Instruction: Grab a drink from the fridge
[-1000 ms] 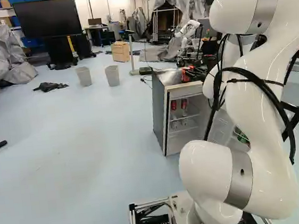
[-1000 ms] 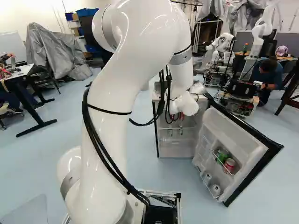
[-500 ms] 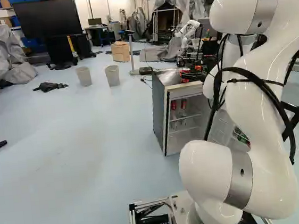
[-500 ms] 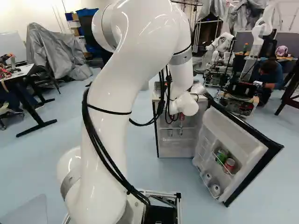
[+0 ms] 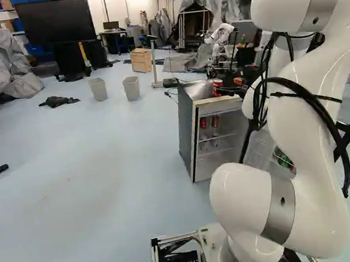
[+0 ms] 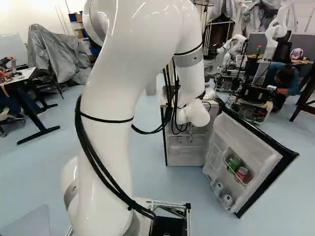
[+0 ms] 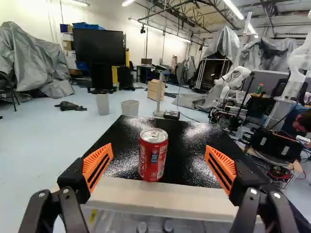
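Beside a red can (image 5: pixel 218 87) on top of the small fridge (image 5: pixel 187 129), my gripper (image 5: pixel 237 87) shows in the left base view. Seen from the wrist, the red can (image 7: pixel 153 155) stands upright near the front edge of the black fridge top (image 7: pixel 187 141). My gripper (image 7: pixel 159 149) is open, its orange pads wide apart, with the can ahead of it and touched by neither. Two red cans (image 5: pixel 209 122) are on a shelf inside the fridge. The fridge door (image 6: pixel 251 142) hangs open, holding a green can (image 6: pixel 234 164) and a red can (image 6: pixel 241 173).
The open door juts out towards the base at the right of the right base view. Behind the fridge are two grey bins (image 7: pixel 129 108), a wooden box (image 7: pixel 156 90) and another robot (image 7: pixel 233 80). A table (image 6: pixel 22 81) stands at the left of the right base view.
The gripper has opened and drawn back from the red can, which stays on the fridge top. My arm has shifted back with it, while the base has not moved.
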